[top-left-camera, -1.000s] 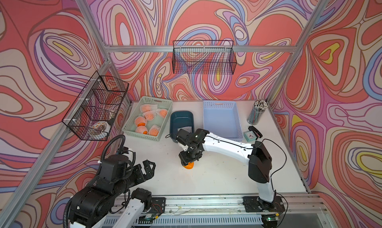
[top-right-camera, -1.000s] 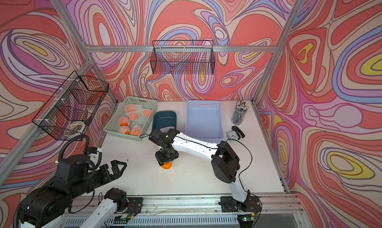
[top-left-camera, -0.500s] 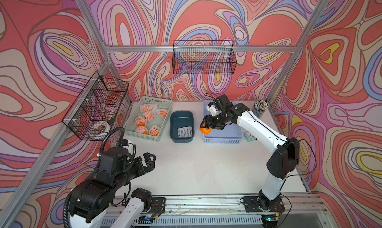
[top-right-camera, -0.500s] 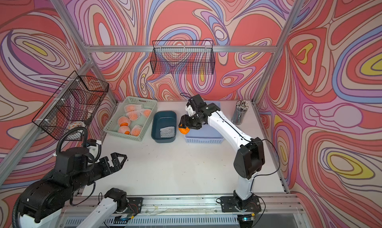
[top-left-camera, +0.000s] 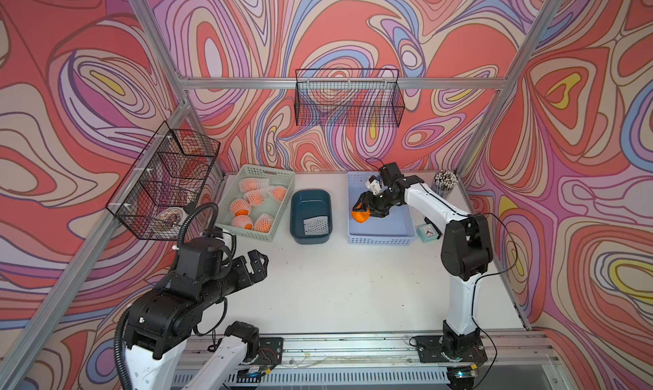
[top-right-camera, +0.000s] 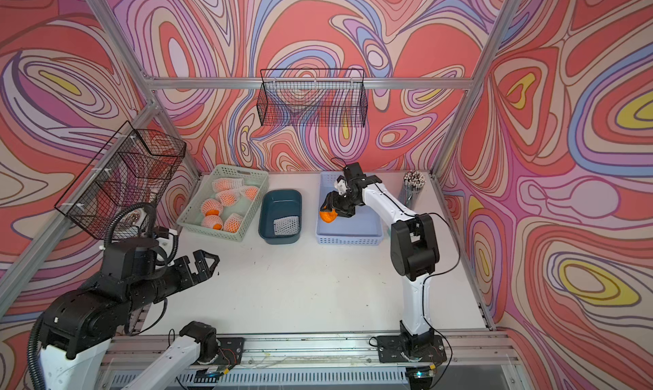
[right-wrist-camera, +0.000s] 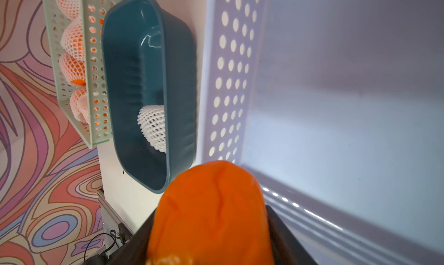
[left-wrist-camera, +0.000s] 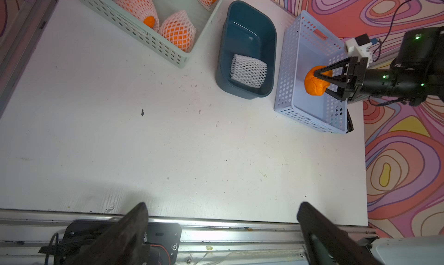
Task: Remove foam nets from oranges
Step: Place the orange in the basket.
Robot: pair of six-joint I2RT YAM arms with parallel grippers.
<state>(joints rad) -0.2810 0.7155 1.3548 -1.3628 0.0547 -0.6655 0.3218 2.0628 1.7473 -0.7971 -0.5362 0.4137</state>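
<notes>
Nearest the front rail, the left gripper (top-left-camera: 259, 260) hangs over the left part of the white table (top-left-camera: 353, 282), its 2 fingers spread wide with nothing between them. Farther back and to the right, the right gripper (top-left-camera: 364, 208) is clamped on 1 bare orange (top-left-camera: 360, 216), which carries no net; the wrist views show a dark finger on each side of the fruit. The orange hangs over the inside of the lavender basket (top-left-camera: 380, 241), close to the wall that faces the teal tub (top-left-camera: 310, 241); whether it touches the basket floor cannot be told. In the tub, just beside the lavender basket, lies 1 loose foam net (top-left-camera: 316, 225), white and empty. Left of the tub stands the green basket (top-left-camera: 247, 234), holding the netted oranges (top-left-camera: 264, 223), orange skin showing through the white mesh. A small clock (top-left-camera: 427, 232) sits beside the lavender basket, and a cup of sticks (top-left-camera: 444, 185) stands in the far right corner. On the walls hang 2 black wire baskets (top-left-camera: 348, 102).
</notes>
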